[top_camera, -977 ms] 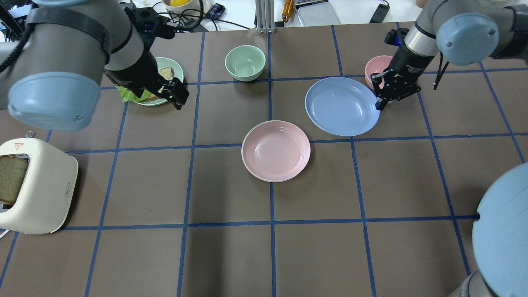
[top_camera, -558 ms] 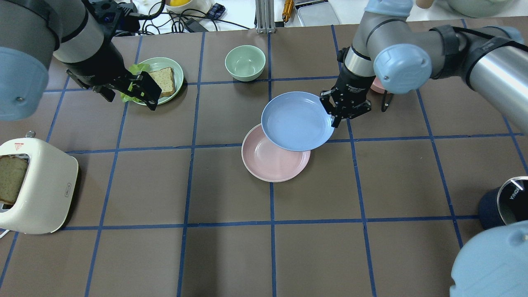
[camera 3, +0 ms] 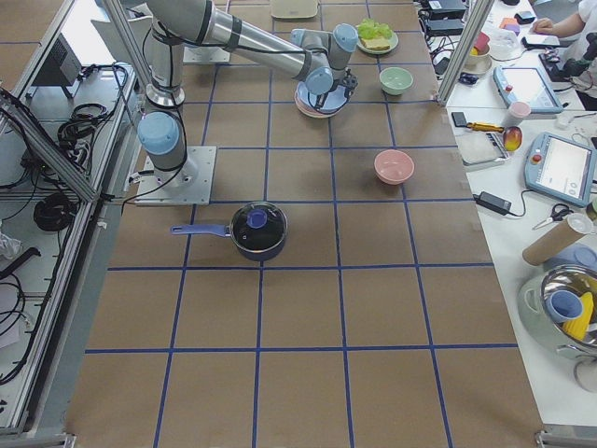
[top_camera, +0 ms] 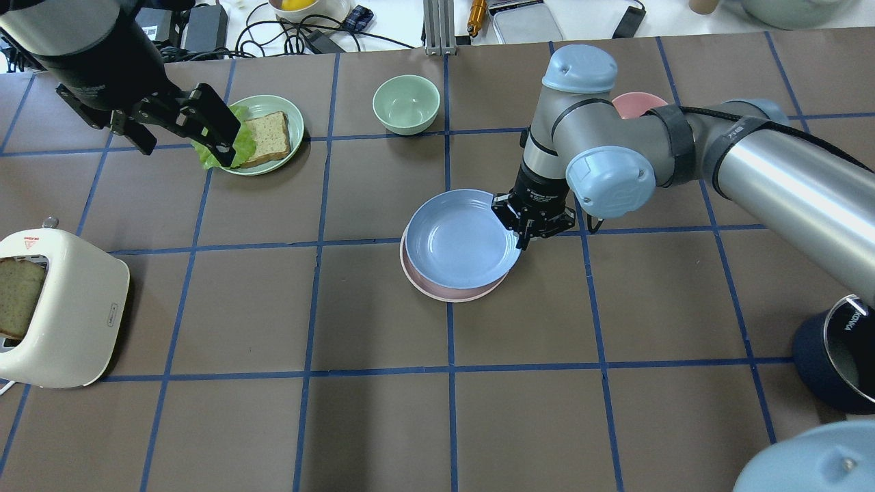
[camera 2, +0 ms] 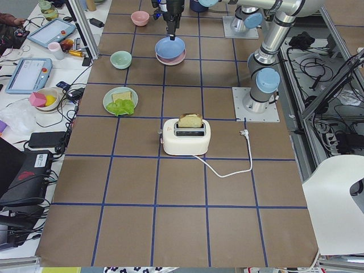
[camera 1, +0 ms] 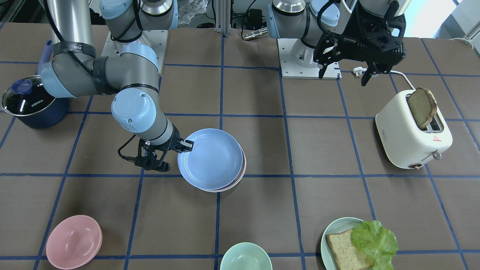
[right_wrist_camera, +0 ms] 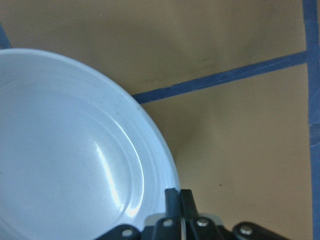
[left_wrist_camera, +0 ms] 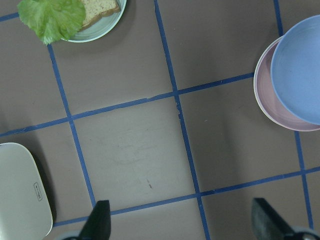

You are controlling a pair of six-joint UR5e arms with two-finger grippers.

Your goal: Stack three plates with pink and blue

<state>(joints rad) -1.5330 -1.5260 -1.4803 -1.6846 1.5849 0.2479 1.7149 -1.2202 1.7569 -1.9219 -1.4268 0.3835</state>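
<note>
The light blue plate (top_camera: 458,239) lies over the pale pink plate (top_camera: 451,294), shifted a little toward the back right; I cannot tell whether it rests on it. My right gripper (top_camera: 521,239) is shut on the blue plate's right rim, as the right wrist view (right_wrist_camera: 65,150) shows. The cream-white plate shows only as a thin pale edge (camera 1: 225,190) under the pink one. My left gripper (top_camera: 190,152) is open and empty, high above the table's left side, in front of the mint-green plate. Its view shows both plates (left_wrist_camera: 300,70) at the right edge.
A white toaster (top_camera: 61,307) with bread stands at the left. A mint-green plate (top_camera: 287,113) with bread and lettuce and a mint bowl (top_camera: 406,102) stand at the back. A small pink dish (camera 1: 73,242) stands behind my right arm. A dark pot (top_camera: 830,355) stands at the right.
My right gripper has carried the blue plate from the back right to over the pink plate. My left arm has drawn away to the left.
</note>
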